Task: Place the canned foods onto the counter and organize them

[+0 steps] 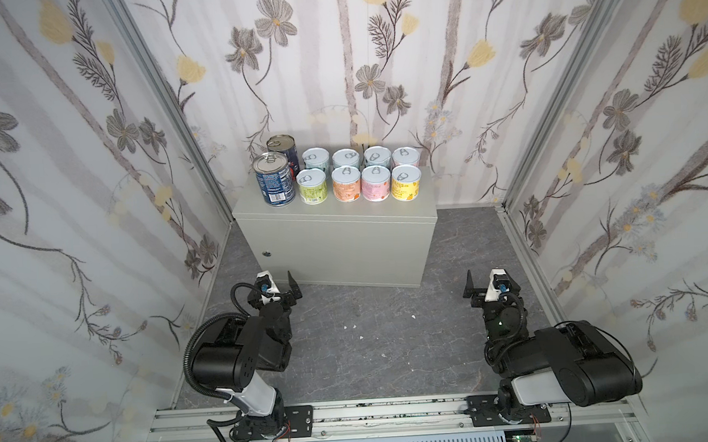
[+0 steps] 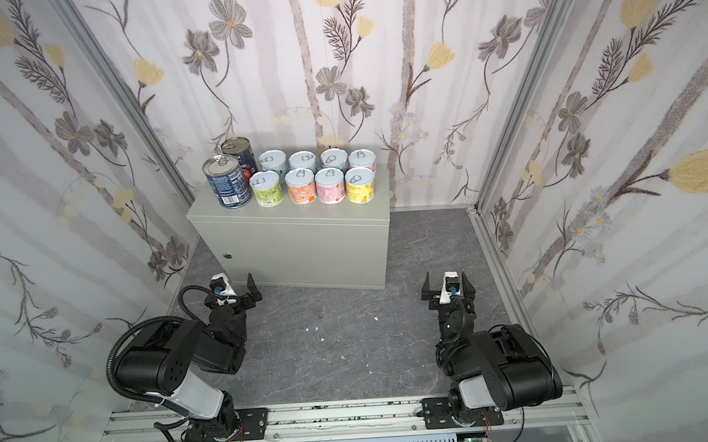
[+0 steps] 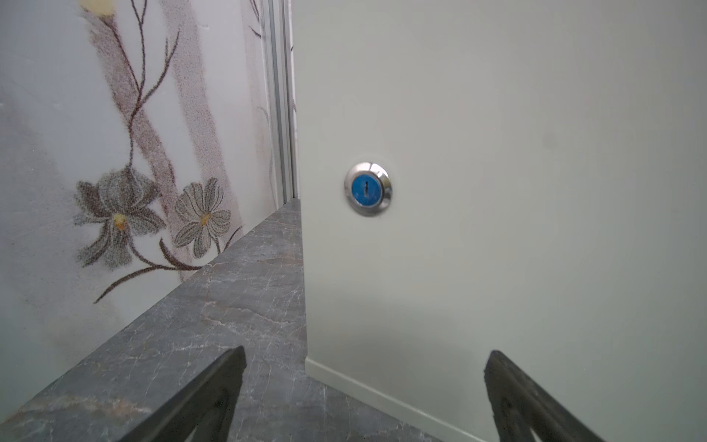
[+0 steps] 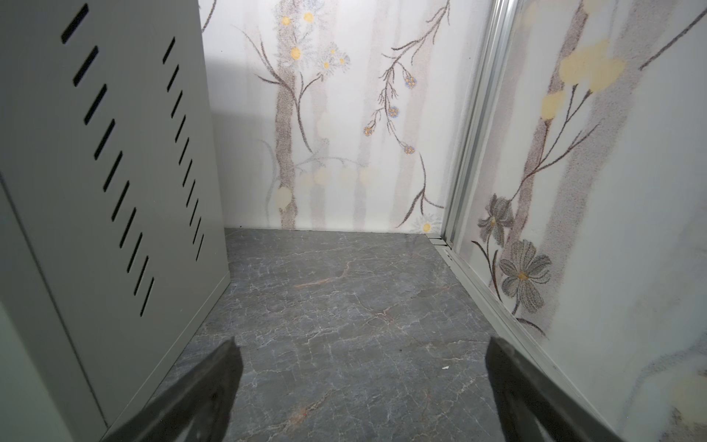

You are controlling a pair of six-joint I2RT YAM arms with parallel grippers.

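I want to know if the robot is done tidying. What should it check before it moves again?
1. All ten cans on the grey box: ok.
2. Cans upright, in two rows: ok.
3. No can lying on the floor: ok, none seen.
4. Left gripper open and empty: ok.
5. Right gripper open and empty: ok.
6. Anything behind the box: cannot tell, hidden.
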